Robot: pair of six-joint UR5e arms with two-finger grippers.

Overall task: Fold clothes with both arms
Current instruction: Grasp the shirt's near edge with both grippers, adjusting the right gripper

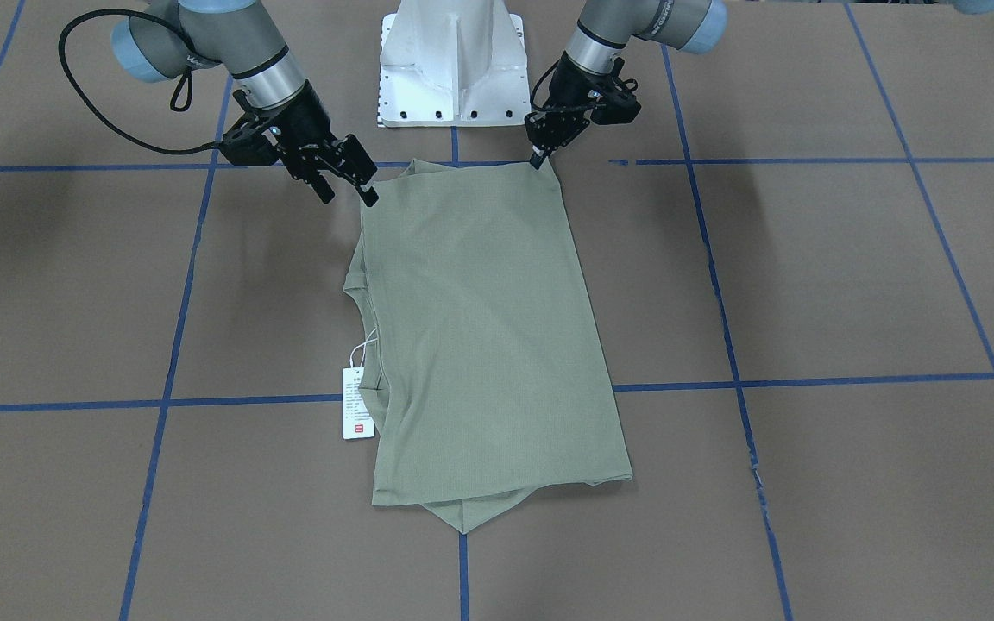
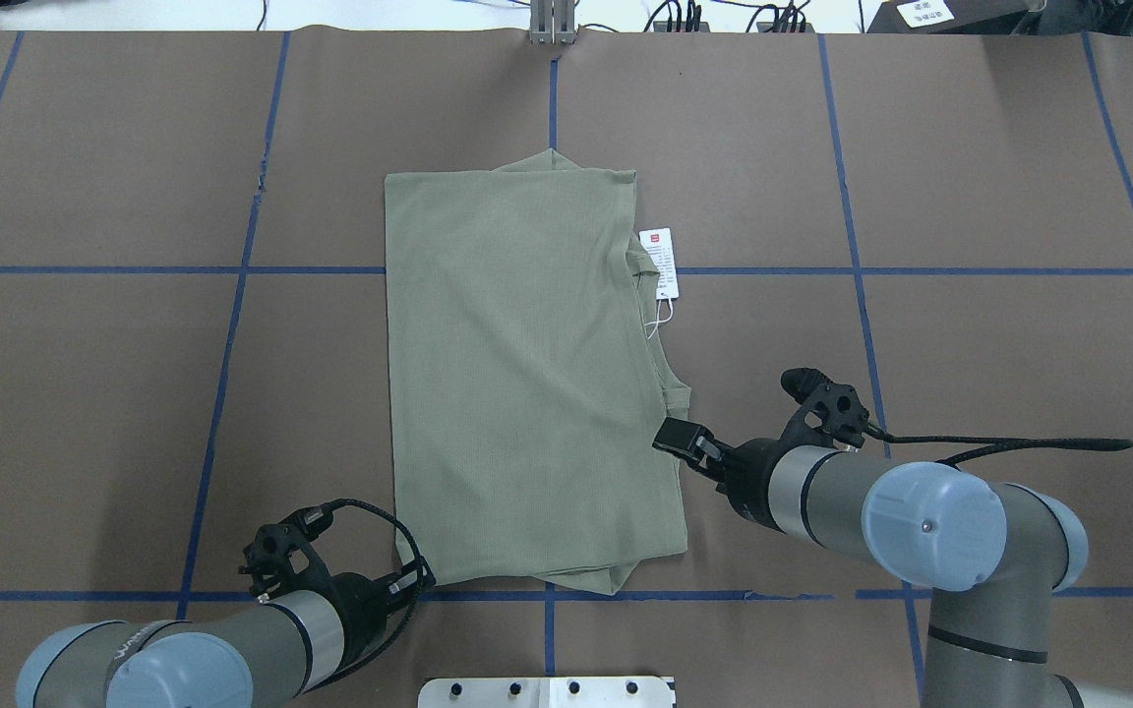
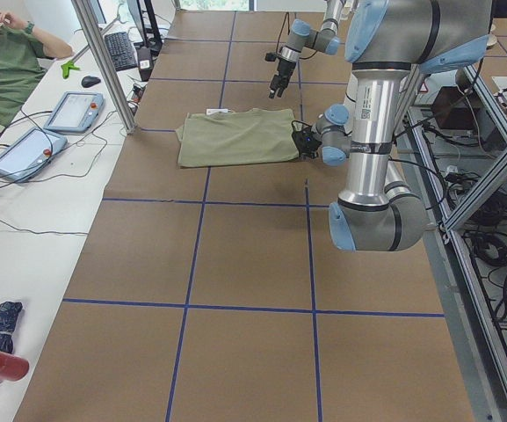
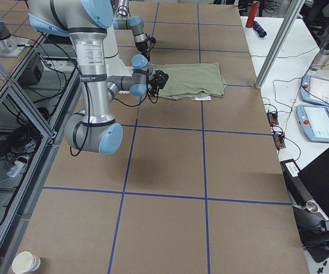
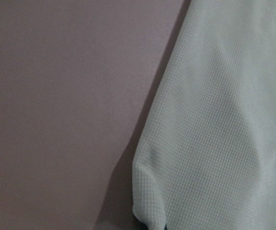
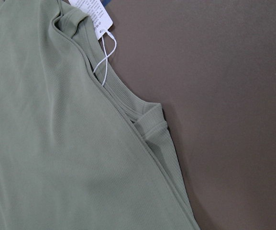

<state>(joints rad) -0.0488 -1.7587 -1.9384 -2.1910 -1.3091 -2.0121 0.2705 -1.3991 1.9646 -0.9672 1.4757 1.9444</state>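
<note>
The pale sage-green shirt lies folded into a long rectangle on the brown table, sleeves tucked in. It also shows in the overhead view. Its white hang tag with a red mark lies beside the collar on my right-arm side. My left gripper is down at the shirt's near corner and looks shut on it; the left wrist view shows that corner raised off the table. My right gripper is open beside the other near edge of the shirt, its fingers hovering above the fabric.
The white pedestal base stands just behind the shirt's near edge. Blue tape lines cross the table. In the left side view an operator sits at a side bench with tablets and a metal post.
</note>
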